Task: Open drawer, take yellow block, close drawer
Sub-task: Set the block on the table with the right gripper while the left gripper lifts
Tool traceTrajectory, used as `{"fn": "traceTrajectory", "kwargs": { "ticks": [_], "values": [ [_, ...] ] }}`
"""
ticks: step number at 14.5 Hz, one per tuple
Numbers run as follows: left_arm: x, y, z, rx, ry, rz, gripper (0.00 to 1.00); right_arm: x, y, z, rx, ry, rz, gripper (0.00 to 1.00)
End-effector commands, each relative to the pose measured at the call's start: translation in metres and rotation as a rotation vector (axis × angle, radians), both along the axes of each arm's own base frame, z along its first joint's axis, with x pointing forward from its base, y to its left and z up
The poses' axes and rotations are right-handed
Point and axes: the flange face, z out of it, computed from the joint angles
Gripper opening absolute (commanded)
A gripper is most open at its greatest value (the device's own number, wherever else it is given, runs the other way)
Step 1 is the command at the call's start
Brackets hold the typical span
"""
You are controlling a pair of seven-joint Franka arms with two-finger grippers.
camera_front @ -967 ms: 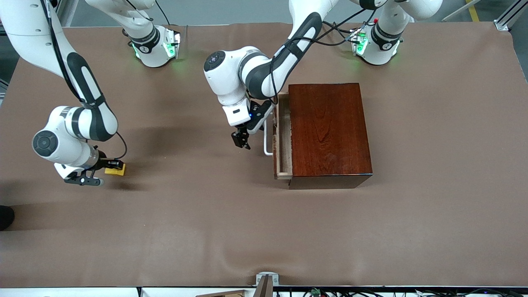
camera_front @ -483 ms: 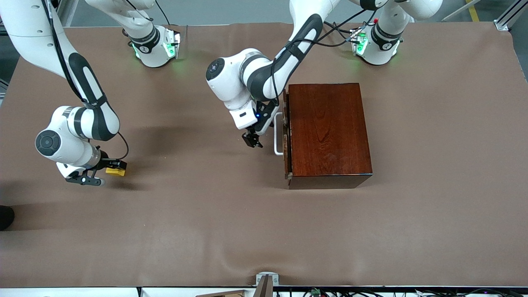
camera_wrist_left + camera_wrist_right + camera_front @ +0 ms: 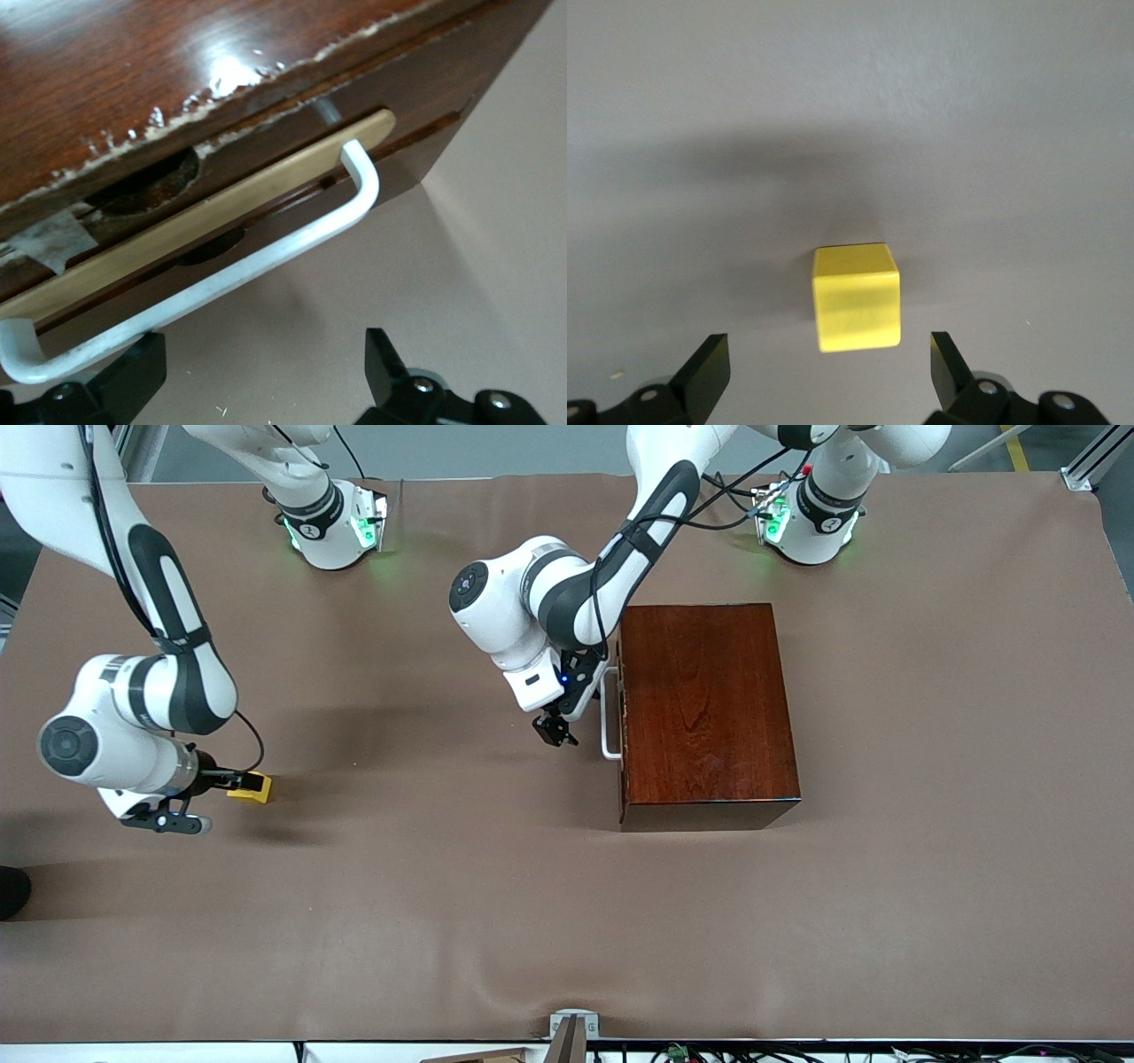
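Note:
The drawer is shut in the dark reddish-brown box (image 3: pixel 709 708), and only its white handle (image 3: pixel 609 722) sticks out. In the left wrist view the handle (image 3: pixel 266 261) crosses the drawer's light-wood front (image 3: pixel 213 217). My left gripper (image 3: pixel 554 731) is open and empty in front of the handle (image 3: pixel 266 372), and one finger (image 3: pixel 133 372) is right at the bar. The yellow block (image 3: pixel 251 788) lies on the table toward the right arm's end. My right gripper (image 3: pixel 232 782) is open beside it. The block (image 3: pixel 857 297) lies just ahead of the gripper's fingertips (image 3: pixel 828 363), not between them.
The brown mat (image 3: pixel 496 886) covers the table, with slight wrinkles near its front edge. The two arm bases (image 3: pixel 332 522) (image 3: pixel 811 522) stand along the table's back edge. A metal bracket (image 3: pixel 571 1027) sits at the front edge.
The drawer has slid fully shut as my left gripper moved toward the box. My right gripper has drawn back from the yellow block, which stays on the table.

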Motion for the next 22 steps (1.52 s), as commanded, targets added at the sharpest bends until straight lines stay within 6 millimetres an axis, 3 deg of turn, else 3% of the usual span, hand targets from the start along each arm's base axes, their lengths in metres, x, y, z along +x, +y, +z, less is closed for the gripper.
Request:
{"fn": "traceTrajectory", "kwargs": {
  "ticks": [1, 3, 5, 6, 9, 12, 16, 18, 22],
  "values": [
    [0.012, 0.011, 0.016, 0.026, 0.040, -0.114, 1.00, 0.007, 0.009, 0.050, -0.007, -0.012, -0.007, 1.00],
    [0.004, 0.001, 0.027, 0.015, 0.076, -0.226, 1.00, 0.013, 0.009, 0.081, -0.007, -0.024, -0.006, 1.00],
    [0.003, -0.005, 0.063, -0.049, 0.043, -0.247, 1.00, 0.018, 0.010, 0.110, -0.007, -0.018, -0.010, 1.00],
    [0.002, -0.006, 0.083, -0.073, 0.027, -0.251, 1.00, 0.020, 0.010, 0.124, -0.007, 0.000, -0.013, 1.00],
    [0.010, 0.014, 0.169, -0.113, 0.021, -0.423, 1.00, 0.022, 0.011, 0.179, 0.023, 0.032, -0.028, 1.00],
    [0.044, 0.078, 0.242, -0.151, 0.021, -0.494, 1.00, 0.015, 0.013, 0.212, 0.025, 0.076, -0.031, 1.00],
    [0.072, 0.184, 0.304, -0.174, 0.082, -0.656, 1.00, -0.004, 0.022, 0.268, 0.027, 0.046, -0.017, 1.00],
    [0.082, 0.239, 0.327, -0.196, 0.102, -0.714, 1.00, -0.020, 0.039, 0.306, 0.024, -0.006, 0.014, 1.00],
    [0.085, 0.310, 0.342, -0.207, 0.148, -0.833, 1.00, -0.045, 0.049, 0.348, 0.026, -0.042, 0.032, 1.00]
  ]
}}
